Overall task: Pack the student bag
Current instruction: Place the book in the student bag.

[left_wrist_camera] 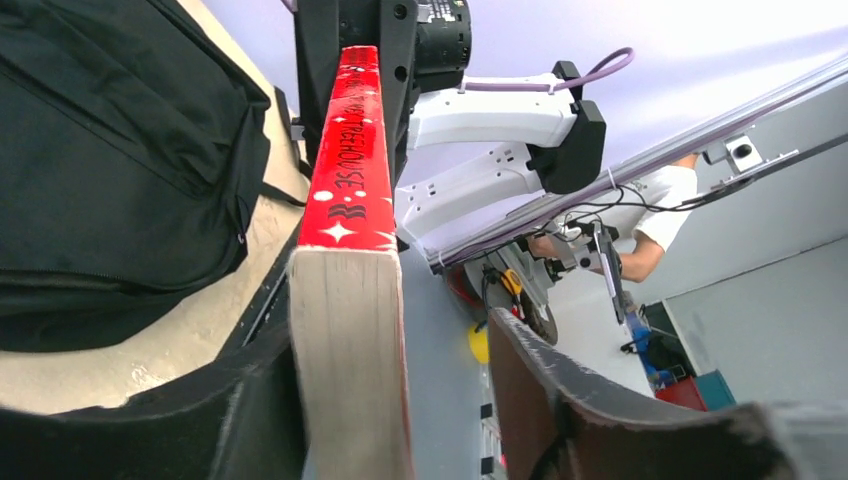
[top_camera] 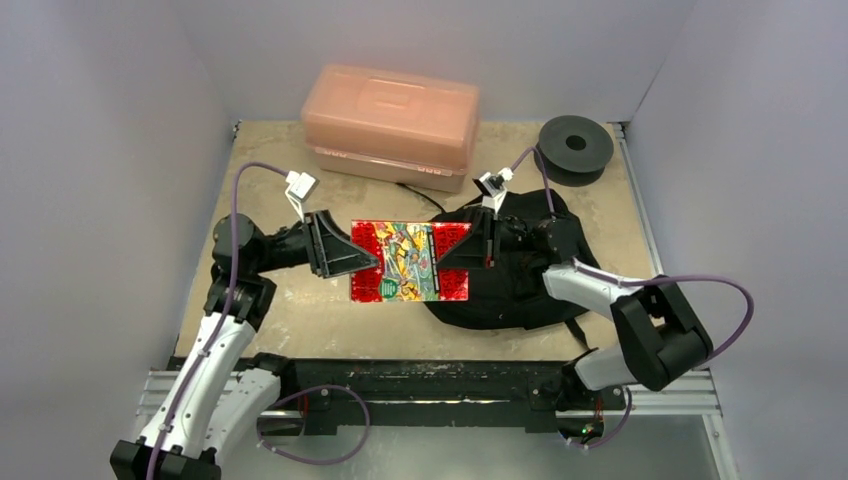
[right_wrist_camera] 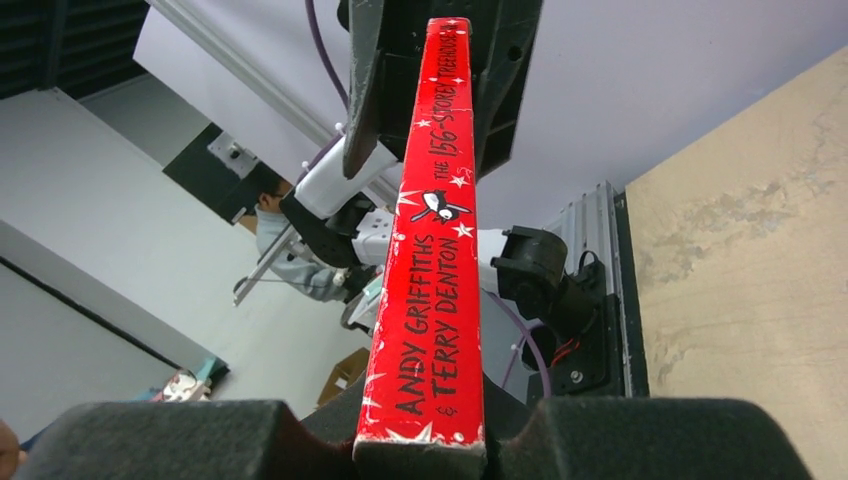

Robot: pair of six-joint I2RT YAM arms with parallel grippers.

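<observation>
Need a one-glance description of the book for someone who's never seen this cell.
Above the tan table, look to the middle, at the left edge of the black bag. The book spans from the left claw to the right claw, which clamps it. It is the only flat, bright red thing, with a cartoon cover; the box behind is pale pink.

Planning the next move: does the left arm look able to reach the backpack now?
Probably not: the book, clamped by the right gripper, sits between the left gripper and the backpack, one end inside the left jaws.

student bag (top_camera: 495,300) partly hidden by book (top_camera: 405,262), right arm (top_camera: 590,285)
</observation>
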